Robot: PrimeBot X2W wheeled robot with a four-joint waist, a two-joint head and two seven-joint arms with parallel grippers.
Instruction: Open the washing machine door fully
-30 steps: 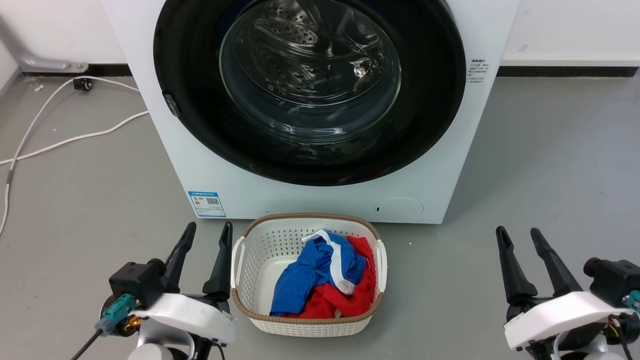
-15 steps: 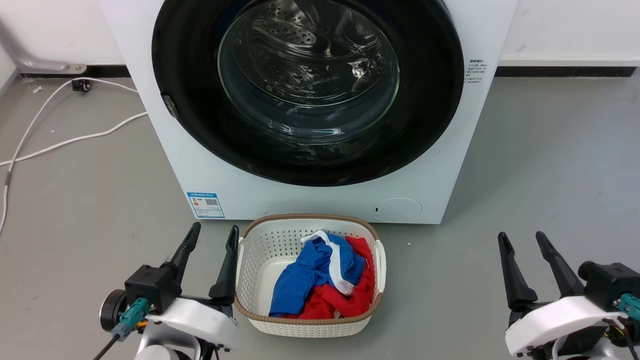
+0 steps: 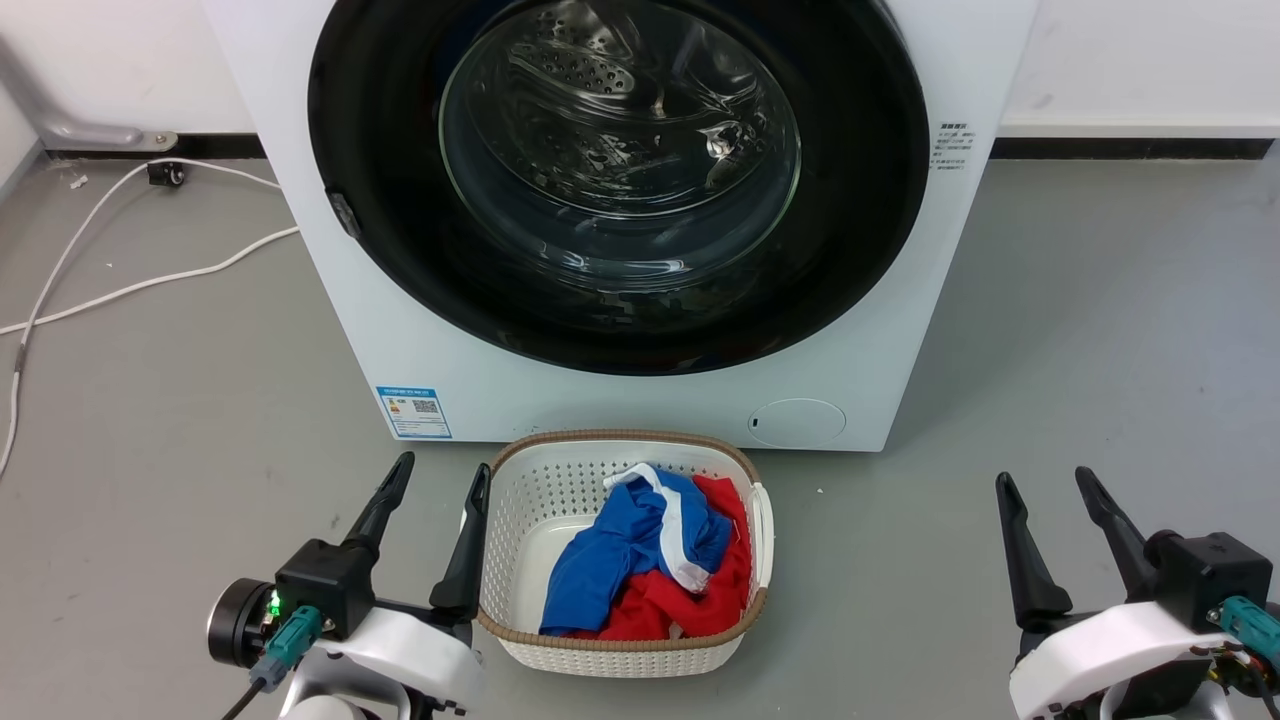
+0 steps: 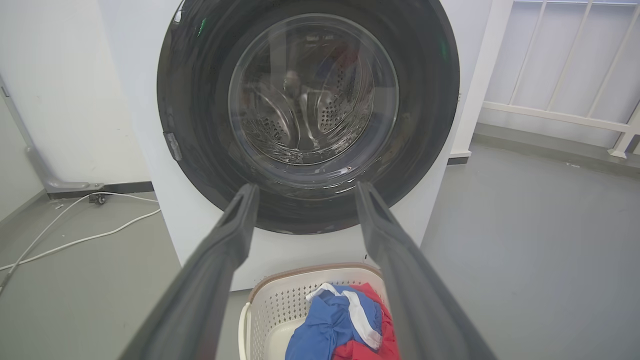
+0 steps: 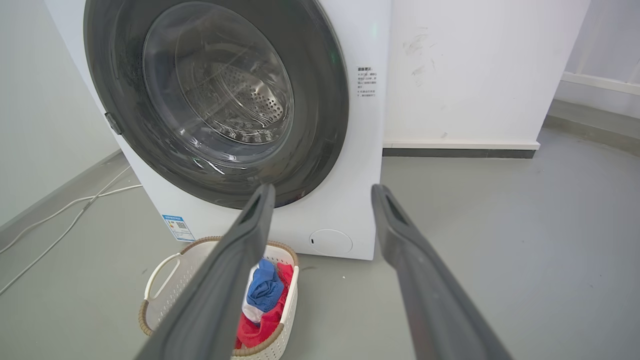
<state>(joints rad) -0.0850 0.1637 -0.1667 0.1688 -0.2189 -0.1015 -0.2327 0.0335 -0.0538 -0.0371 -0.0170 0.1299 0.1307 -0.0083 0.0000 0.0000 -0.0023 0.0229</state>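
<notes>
Okay, bare grey floor [image 3: 1100,330] wide on both sides of washing machine [image 3: 620,405]; laundry basket [image 3: 620,655] just before it, between my grippers. White cable [image 3: 150,275] trails at left. Washing machine door [image 3: 620,180] flush against front, closed, glossy black, drum visible through glass; top edge cut off. Left gripper [image 3: 444,464] spread, empty; right gripper [image 3: 1041,475] likewise.

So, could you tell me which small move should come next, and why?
Probably raise the open right pincer toward the right rim of the round glossy black washing machine door: the door looks shut, and that pincer sits nearest.
</notes>
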